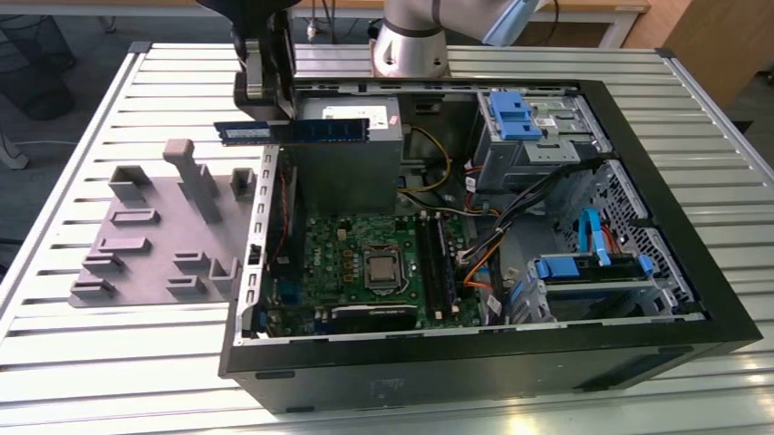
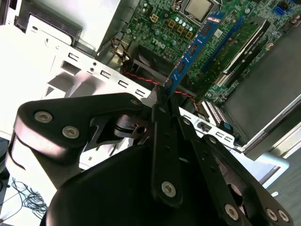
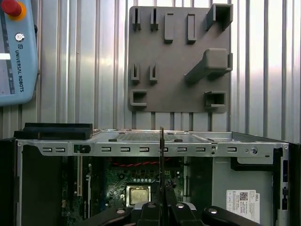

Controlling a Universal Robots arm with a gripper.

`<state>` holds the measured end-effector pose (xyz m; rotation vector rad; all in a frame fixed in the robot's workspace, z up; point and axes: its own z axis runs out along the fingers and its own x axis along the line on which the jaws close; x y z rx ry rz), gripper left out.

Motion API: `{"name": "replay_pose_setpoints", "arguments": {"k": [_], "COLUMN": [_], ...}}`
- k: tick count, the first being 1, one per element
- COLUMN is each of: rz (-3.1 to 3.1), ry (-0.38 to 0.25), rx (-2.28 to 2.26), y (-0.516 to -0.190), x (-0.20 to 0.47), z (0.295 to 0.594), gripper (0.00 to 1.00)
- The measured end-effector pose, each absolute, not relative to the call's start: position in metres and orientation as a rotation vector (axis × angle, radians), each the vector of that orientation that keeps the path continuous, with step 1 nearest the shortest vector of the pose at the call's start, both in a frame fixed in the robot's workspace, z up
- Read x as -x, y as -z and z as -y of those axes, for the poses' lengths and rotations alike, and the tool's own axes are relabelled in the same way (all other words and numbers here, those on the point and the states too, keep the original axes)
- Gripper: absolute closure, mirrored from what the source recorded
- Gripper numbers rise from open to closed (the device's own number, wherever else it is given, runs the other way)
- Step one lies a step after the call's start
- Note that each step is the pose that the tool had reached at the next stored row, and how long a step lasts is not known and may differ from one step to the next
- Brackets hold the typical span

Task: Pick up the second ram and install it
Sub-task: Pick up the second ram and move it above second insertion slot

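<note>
**Second ram (image 1: 326,131) aloft in the hand (image 1: 272,116) at the edge of the open case (image 1: 484,358)**

We see the hand closed narrowly on the second ram, gripping it nearer one end, with the longer part jutting out level. It hangs in the air over the case wall on the side of the grey fixture plate (image 1: 145,240), well above the motherboard (image 1: 351,263). In the first wrist view the second ram (image 3: 161,155) shows edge-on as a thin dark line. We judge it light and stiff but fragile: it is a thin board with exposed chips. A hold across the flat faces near an end suits it, and any twist could crack it. Those smooth faces may also slip between the fingers. Below stand the power supply (image 1: 344,172), the processor (image 1: 381,267) and the long black slots (image 1: 436,263). Cables (image 1: 532,195) and the case rim crowd the way down. All of it rests on a slatted metal desk (image 1: 109,372)
</note>
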<state>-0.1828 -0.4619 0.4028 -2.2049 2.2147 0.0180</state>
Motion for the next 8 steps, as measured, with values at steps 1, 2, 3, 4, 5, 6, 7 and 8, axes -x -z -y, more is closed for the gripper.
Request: {"name": "replay_pose_setpoints", "arguments": {"k": [1,2,3,4,5,6,7,8], "rz": [-2.215,-2.215,-2.215,-2.215,-2.215,-2.215,-2.215,-2.215], "ry": [-0.018,-0.018,-0.018,-0.018,-0.018,-0.018,-0.018,-0.018], "rx": [2.205,2.205,2.205,2.205,2.205,2.205,2.205,2.205], "y": [-0.4029,-0.4028,-0.4029,-0.4028,-0.4028,-0.4028,-0.4029,-0.4029], "x": [0.1811,0.1804,0.1797,0.1797,0.1797,0.1794,0.1790,0.1781], "z": [0.4619,0.4619,0.4619,0.4619,0.4619,0.4619,0.4619,0.4618], "gripper": [0.86,0.86,0.86,0.86,0.86,0.86,0.86,0.86]}}
